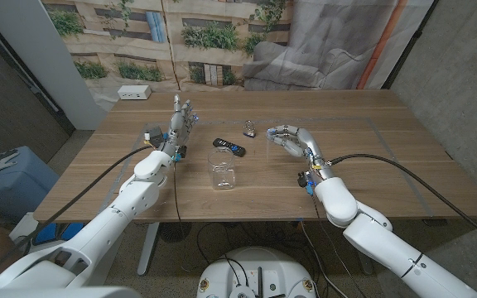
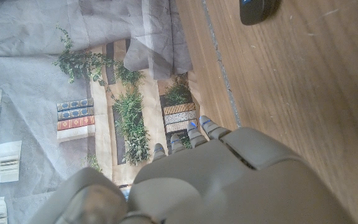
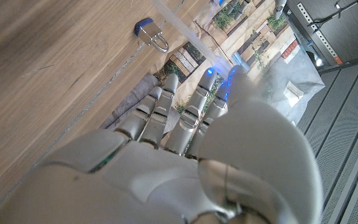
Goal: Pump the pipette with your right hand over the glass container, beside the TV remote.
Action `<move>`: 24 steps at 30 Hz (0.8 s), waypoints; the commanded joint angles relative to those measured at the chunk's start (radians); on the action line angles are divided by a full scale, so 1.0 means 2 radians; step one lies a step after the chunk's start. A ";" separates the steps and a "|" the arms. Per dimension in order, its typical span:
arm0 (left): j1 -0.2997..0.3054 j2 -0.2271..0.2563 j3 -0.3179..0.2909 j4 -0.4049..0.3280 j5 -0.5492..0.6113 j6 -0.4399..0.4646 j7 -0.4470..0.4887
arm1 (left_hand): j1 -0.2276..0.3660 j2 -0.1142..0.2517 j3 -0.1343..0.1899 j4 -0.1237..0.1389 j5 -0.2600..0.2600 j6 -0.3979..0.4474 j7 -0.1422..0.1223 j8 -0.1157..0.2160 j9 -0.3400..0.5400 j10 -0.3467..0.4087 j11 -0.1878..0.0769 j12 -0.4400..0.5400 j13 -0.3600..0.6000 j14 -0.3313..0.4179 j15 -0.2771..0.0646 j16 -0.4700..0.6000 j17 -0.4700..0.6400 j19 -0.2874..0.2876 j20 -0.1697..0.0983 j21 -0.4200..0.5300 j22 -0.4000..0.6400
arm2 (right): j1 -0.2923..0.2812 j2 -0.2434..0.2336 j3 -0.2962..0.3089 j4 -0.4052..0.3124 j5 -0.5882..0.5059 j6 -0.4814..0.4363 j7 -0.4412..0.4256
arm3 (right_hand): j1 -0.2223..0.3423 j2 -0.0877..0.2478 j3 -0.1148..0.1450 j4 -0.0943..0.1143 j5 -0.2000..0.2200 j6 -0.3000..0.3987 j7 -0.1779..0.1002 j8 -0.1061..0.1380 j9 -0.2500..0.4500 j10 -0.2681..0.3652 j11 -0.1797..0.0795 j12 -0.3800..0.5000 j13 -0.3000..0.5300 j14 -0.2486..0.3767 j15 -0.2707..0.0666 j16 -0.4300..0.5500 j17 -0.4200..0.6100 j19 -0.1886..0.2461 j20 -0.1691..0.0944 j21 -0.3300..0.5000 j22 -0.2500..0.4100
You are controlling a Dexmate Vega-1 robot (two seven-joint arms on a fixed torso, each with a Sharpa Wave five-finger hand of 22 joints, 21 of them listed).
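Observation:
The clear glass container (image 1: 223, 174) stands upright near the table's middle front. Just behind it lies the black TV remote (image 1: 228, 146), whose dark end also shows in the left wrist view (image 2: 257, 9). My right hand (image 1: 286, 136) hovers to the right of the remote and behind the glass, not over it, fingers curled in. In the right wrist view a thin clear pipette (image 3: 182, 28) sticks out from between the thumb and fingers of the right hand (image 3: 185, 143). My left hand (image 1: 184, 121) stands left of the remote, fingers spread and holding nothing.
A small padlock (image 1: 249, 128) lies behind the remote, close to my right fingertips, and shows in the right wrist view too (image 3: 151, 35). A white power strip (image 1: 135, 93) sits at the far left edge of the wooden table (image 1: 371, 165).

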 commanded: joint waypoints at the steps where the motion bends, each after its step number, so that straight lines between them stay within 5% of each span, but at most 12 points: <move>1: 0.000 0.000 0.000 0.000 0.000 0.000 0.000 | 0.002 0.021 -0.003 0.002 0.003 -0.001 -0.003 0.003 0.001 0.000 -0.001 0.002 0.003 -0.004 -0.058 0.003 0.002 -0.003 -0.044 0.003 0.001 | 0.000 0.004 -0.004 0.001 -0.005 -0.006 -0.004 | 0.008 0.002 0.003 -0.003 0.002 0.009 0.000 0.003 0.003 0.009 0.001 0.004 0.003 0.006 -0.078 0.001 0.001 0.002 -0.002 0.001 0.002; 24: 0.000 0.000 0.000 0.000 0.000 0.000 0.000 | 0.002 0.021 -0.004 0.002 0.003 -0.001 -0.003 0.003 0.001 0.000 -0.001 0.002 0.003 -0.004 -0.058 0.003 0.002 -0.003 -0.044 0.003 0.001 | 0.002 0.005 -0.004 -0.001 -0.004 -0.021 -0.008 | 0.020 0.007 0.008 -0.006 0.003 0.027 0.002 0.009 0.002 0.023 0.001 0.010 0.006 0.022 -0.083 0.008 0.003 0.008 -0.008 0.002 0.002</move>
